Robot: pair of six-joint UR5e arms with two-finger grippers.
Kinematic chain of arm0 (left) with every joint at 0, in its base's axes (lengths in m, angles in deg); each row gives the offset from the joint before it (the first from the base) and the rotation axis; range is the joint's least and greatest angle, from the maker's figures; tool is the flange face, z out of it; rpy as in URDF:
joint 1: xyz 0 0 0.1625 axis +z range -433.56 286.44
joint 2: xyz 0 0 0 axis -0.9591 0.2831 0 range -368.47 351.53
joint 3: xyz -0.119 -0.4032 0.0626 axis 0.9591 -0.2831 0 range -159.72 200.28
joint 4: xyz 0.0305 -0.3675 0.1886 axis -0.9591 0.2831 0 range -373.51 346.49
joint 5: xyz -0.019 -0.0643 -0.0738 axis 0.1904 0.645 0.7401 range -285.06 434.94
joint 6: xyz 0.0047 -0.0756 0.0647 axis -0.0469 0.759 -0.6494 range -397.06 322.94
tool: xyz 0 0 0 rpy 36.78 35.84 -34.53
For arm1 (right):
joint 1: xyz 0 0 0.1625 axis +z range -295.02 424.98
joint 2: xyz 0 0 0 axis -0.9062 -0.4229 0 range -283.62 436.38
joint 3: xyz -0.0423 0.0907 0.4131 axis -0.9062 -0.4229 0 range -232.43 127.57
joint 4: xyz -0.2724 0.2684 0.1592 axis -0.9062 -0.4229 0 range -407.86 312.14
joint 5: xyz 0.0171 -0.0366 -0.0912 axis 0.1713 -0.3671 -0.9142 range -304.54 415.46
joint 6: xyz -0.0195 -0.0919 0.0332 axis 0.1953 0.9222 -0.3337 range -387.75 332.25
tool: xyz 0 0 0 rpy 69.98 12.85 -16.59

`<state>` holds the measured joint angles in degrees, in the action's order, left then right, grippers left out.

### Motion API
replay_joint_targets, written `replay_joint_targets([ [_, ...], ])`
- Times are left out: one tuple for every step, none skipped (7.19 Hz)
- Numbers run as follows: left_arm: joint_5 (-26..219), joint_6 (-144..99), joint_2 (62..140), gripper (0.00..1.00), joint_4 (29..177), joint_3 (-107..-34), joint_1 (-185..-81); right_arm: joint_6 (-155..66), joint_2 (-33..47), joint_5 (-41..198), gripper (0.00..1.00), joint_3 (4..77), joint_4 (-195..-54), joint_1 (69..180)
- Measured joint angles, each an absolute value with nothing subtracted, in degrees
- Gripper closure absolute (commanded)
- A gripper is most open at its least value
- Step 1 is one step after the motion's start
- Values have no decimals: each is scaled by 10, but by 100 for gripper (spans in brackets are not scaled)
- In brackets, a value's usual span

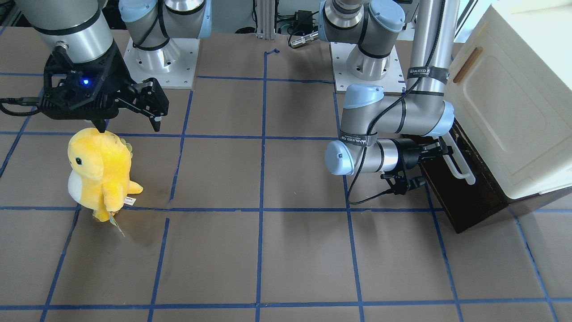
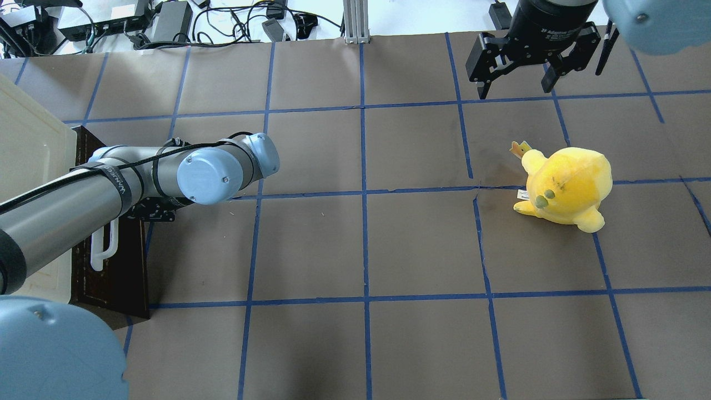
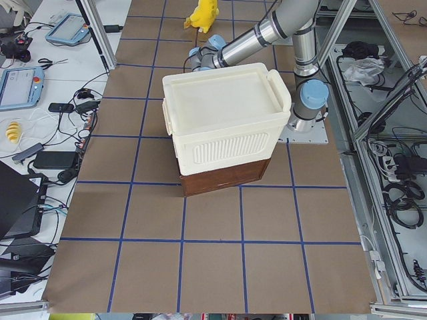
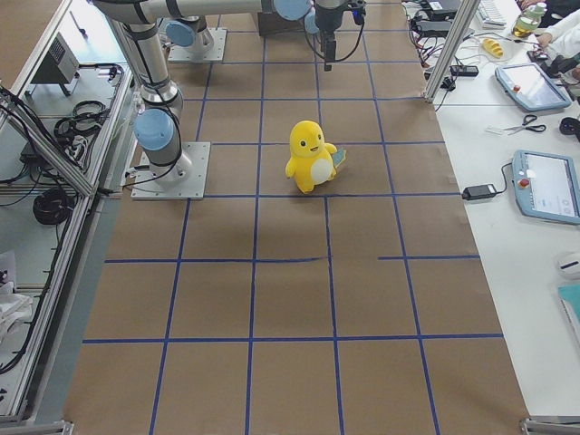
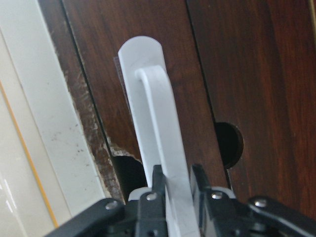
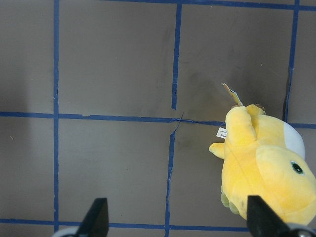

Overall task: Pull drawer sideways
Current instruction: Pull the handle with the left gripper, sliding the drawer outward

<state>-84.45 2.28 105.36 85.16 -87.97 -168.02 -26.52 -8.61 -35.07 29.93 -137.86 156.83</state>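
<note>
The drawer [image 1: 473, 201] has a dark brown wooden front and a long white bar handle [image 1: 462, 170]. It sits under the cream-white cabinet [image 1: 514, 112] at my left side. My left gripper [image 1: 444, 150] is shut on the handle near one end. In the left wrist view the fingers [image 5: 158, 182] clamp the white handle [image 5: 158, 108] against the brown front [image 5: 247, 74]. In the overhead view the drawer [image 2: 114, 266] and its handle [image 2: 105, 244] show below my left arm. My right gripper [image 1: 128, 124] hangs open and empty above the table [image 2: 515, 89].
A yellow plush toy [image 1: 100, 172] stands on the brown papered table under my right gripper; it also shows in the right wrist view [image 6: 266, 168]. The cabinet door has a small brown wooden handle [image 1: 468, 65]. Blue tape lines grid the table.
</note>
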Motion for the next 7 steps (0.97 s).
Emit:
replay_joint_targets([
  [-844,23,1053,92,852,-879,-1682,-265,-86,-351,0,299,-1379,1568],
  [-845,23,1052,92,852,-878,-1683,-265,-86,-351,0,299,-1379,1568],
  [-845,22,1051,92,852,-876,-1684,-265,-86,-351,0,299,-1379,1568],
  [-846,22,1051,92,852,-876,-1686,-265,-86,-351,0,299,-1379,1568],
  [-846,22,1050,92,852,-875,-1689,-265,-86,-351,0,299,-1379,1568],
  [-846,21,1050,92,852,-875,-1690,-265,-86,-351,0,299,-1379,1568],
  [-846,21,1050,92,852,-875,-1692,-265,-86,-351,0,299,-1379,1568],
])
